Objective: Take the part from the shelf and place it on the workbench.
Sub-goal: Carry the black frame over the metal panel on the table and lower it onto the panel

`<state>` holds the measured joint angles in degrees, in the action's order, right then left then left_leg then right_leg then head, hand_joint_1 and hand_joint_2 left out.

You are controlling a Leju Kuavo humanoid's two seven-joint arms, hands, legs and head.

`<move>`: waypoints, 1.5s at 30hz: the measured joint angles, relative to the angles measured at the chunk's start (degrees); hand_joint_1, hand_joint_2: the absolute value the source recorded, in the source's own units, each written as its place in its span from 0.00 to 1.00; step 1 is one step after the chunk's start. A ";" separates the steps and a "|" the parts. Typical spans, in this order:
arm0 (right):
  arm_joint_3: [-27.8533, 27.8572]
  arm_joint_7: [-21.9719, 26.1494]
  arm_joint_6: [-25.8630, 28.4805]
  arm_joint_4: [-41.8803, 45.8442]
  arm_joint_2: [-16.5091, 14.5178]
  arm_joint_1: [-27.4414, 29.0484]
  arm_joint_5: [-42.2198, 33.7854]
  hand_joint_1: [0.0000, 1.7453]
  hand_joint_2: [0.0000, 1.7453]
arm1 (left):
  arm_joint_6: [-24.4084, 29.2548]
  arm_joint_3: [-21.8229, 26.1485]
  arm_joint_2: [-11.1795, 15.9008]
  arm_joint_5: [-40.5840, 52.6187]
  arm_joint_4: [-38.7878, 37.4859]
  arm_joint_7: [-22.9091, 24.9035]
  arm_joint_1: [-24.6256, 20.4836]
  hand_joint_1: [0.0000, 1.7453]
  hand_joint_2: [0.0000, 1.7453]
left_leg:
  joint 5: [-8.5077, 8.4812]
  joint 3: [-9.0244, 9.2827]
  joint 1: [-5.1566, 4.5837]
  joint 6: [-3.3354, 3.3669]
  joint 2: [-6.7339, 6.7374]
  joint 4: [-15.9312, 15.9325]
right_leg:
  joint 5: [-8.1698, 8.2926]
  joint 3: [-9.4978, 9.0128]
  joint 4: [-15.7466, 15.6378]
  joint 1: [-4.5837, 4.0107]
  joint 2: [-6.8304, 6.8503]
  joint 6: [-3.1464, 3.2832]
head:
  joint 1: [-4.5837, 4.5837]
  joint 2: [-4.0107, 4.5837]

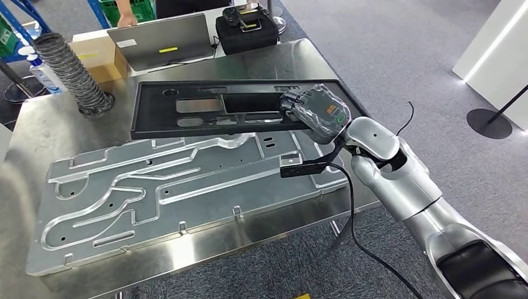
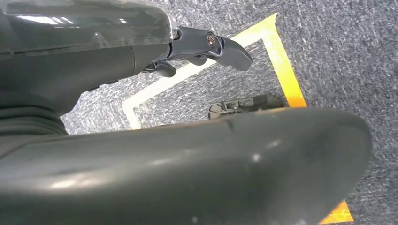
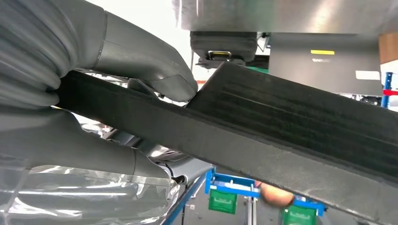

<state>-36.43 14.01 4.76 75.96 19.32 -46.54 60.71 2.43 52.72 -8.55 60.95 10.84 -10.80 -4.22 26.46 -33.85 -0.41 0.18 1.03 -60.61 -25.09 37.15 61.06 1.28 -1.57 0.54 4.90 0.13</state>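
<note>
The part is a long black plastic panel with several cut-outs, held level above the far half of the steel workbench. My right hand grips its right end from the side; in the right wrist view the thumb lies on one face of the panel and the fingers on the other. My left hand hangs over grey carpet with its fingers apart and nothing in them.
A large silver metal fixture plate with grooves lies on the near half of the bench. At the far end stand a ribbed grey hose, a cardboard box, a laptop and a black case. A person's hand rests behind the laptop.
</note>
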 joint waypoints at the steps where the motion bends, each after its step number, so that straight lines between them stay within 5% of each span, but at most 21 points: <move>1: -0.03 0.04 -0.01 0.03 0.00 0.07 -0.07 0.25 0.25 | 0.03 -0.01 0.03 0.09 0.00 -0.01 -0.01 0.00 0.75 | 0.09 0.40 -0.22 0.10 0.04 0.93 | 0.17 0.08 -0.17 0.04 0.00 -0.31 | 0.00 0.00; 2: -0.07 0.07 -0.01 0.03 0.00 0.13 -0.11 0.00 0.00 | 0.10 -0.01 0.05 0.22 0.00 0.06 0.00 0.00 1.00 | 0.00 0.48 -0.35 0.23 0.01 1.38 | 0.40 0.09 -0.42 0.09 0.01 -0.69 | 0.00 0.00; 4: -0.15 0.09 -0.02 0.00 0.00 0.18 -0.16 0.00 0.00 | 0.36 -0.05 0.09 0.53 0.00 0.41 0.10 0.00 1.00 | -0.81 0.90 -0.14 0.68 0.10 2.65 | 0.24 0.04 -0.39 0.12 0.15 -1.31 | -0.01 0.00; 6: -0.22 0.10 -0.04 -0.12 -0.27 0.11 -0.22 0.00 0.00 | 0.56 -0.10 0.15 0.60 0.00 0.82 0.10 0.00 0.50 | -1.62 1.31 0.05 1.21 0.37 3.90 | -2.15 1.48 2.93 -0.03 0.44 -1.58 | -0.02 0.00; 8: -0.30 0.22 -0.05 -0.44 -0.88 0.22 -0.42 0.00 0.00 | 0.62 -0.08 0.19 0.15 0.00 1.00 0.04 0.00 0.00 | -1.80 1.13 -0.13 1.47 0.52 4.01 | -5.78 4.72 9.79 -0.14 0.61 -1.72 | -0.01 0.00; 10: -0.53 0.40 -0.03 -0.90 -1.36 0.41 -0.72 0.00 0.00 | 0.61 -0.05 0.22 -0.22 0.00 1.33 0.08 0.00 0.00 | -1.82 0.90 -0.20 1.49 0.55 3.81 | -6.71 6.40 13.58 -0.11 0.66 -1.98 | -0.02 0.00; 13: -0.97 0.48 0.04 -1.36 -1.53 0.41 -0.96 0.00 0.00 | 0.61 -0.04 0.24 -0.25 0.00 1.99 0.12 0.00 0.00 | -1.50 0.59 -0.09 1.08 0.51 2.96 | -2.48 2.05 5.59 0.22 0.73 -2.24 | -0.02 0.00; 15: -1.08 0.46 0.18 -1.56 -1.70 0.36 -1.16 0.00 0.00 | 0.67 -0.04 0.30 -0.20 0.00 2.15 0.06 0.00 0.00 | -1.01 0.26 -0.26 0.53 0.35 1.96 | -0.80 -0.55 0.46 0.19 0.45 -1.69 | -0.01 0.00; 19: -1.10 0.42 0.40 -1.78 -1.80 0.32 -2.04 0.00 0.00 | 0.93 0.00 0.54 -0.16 0.00 2.27 0.08 0.00 0.00 | -0.36 -0.07 -0.22 -0.45 0.21 1.12 | -0.44 -0.85 -0.35 -0.06 0.25 -0.10 | -0.01 0.00; 21: -1.12 0.42 0.39 -1.87 -1.61 0.15 -2.44 0.00 0.00 | 1.07 0.07 0.73 -0.16 0.00 2.45 0.09 0.00 0.00 | 1.95 -1.53 0.10 -1.09 0.05 -2.45 | -0.27 -0.91 -0.47 0.11 0.28 0.42 | -0.01 0.00; 23: -1.19 0.42 0.36 -2.13 -1.46 0.03 -2.75 0.00 0.00 | 1.16 0.19 0.78 -0.16 0.00 2.70 0.11 0.00 0.00 | 5.54 -4.69 0.50 -1.58 -0.15 -9.86 | -0.24 -0.85 -0.47 0.07 0.28 0.65 | 0.00 0.00; 25: -1.35 0.42 0.36 -2.59 -1.44 0.02 -3.05 0.00 0.00 | 1.20 0.34 0.80 -0.16 0.00 2.87 0.13 0.00 0.00 | 6.83 -6.86 0.72 -1.70 -0.22 -14.84 | -0.23 -0.85 -0.47 -0.01 0.27 0.69 | 0.00 0.00; 27: -1.50 0.42 0.45 -3.02 -1.44 0.02 -3.33 0.00 0.00 | 1.22 0.43 0.86 -0.16 0.00 2.87 0.12 0.00 0.00 | 4.14 -5.18 0.71 -1.33 -0.24 -11.47 | -0.23 -1.00 -0.47 -0.03 0.26 0.68 | 0.00 0.00; 29: -1.54 0.42 0.69 -3.29 -1.44 0.02 -3.78 0.00 0.00 | 1.26 0.46 1.05 -0.14 0.00 2.73 0.06 0.00 0.00 | 0.74 -1.13 0.42 -0.54 -0.05 -3.32 | -0.19 -1.10 -0.51 -0.06 0.28 0.55 | 0.00 0.00; 31: -1.52 0.42 1.03 -3.55 -1.44 0.16 -4.31 0.00 0.00 | 1.30 0.49 1.25 -0.10 0.00 2.43 -0.03 0.00 0.00 | -0.21 1.09 -0.01 0.00 0.12 1.35 | 0.04 -0.96 -0.70 -0.04 0.33 0.06 | 0.00 0.00; 35: -1.14 0.51 1.62 -3.78 -1.48 0.99 -5.39 0.00 0.00 | 1.46 0.54 1.44 -0.01 0.00 2.05 0.13 0.00 0.00 | -1.17 1.70 0.03 0.67 0.21 3.57 | -0.05 -0.78 -0.71 -0.03 0.52 -1.22 | -0.01 0.01; 39: -0.03 0.73 1.79 -3.77 -2.36 2.17 -6.40 0.00 0.00 | 1.72 0.58 1.57 0.26 0.00 3.08 0.14 0.00 0.00 | -2.03 1.81 0.04 1.22 0.61 4.71 | -6.38 4.67 10.84 -0.21 0.69 -1.71 | -0.01 0.00; 41: 0.37 0.89 1.66 -3.68 -2.67 3.08 -6.70 0.00 0.00 | 1.98 0.61 1.64 0.35 0.00 4.01 0.23 0.00 0.00 | -1.96 1.61 -0.01 1.18 0.64 4.41 | -6.47 5.76 13.20 -0.16 0.72 -1.92 | -0.02 0.00; 45: 1.62 1.03 1.68 -2.82 -2.81 3.65 -7.09 0.00 0.00 | 2.86 0.89 1.70 -0.09 0.01 6.03 0.26 0.00 0.00 | -1.14 0.86 -0.08 0.32 0.45 2.42 | -0.79 -0.35 1.34 0.05 0.43 -1.75 | -0.01 0.00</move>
<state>-34.81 15.04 6.45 73.14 16.51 -42.88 53.62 5.29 53.61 -6.85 60.86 10.85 -4.77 -3.95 25.32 -32.99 -0.49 0.51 1.48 -58.19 -25.88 36.81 62.39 1.33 -1.13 -1.21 4.89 0.13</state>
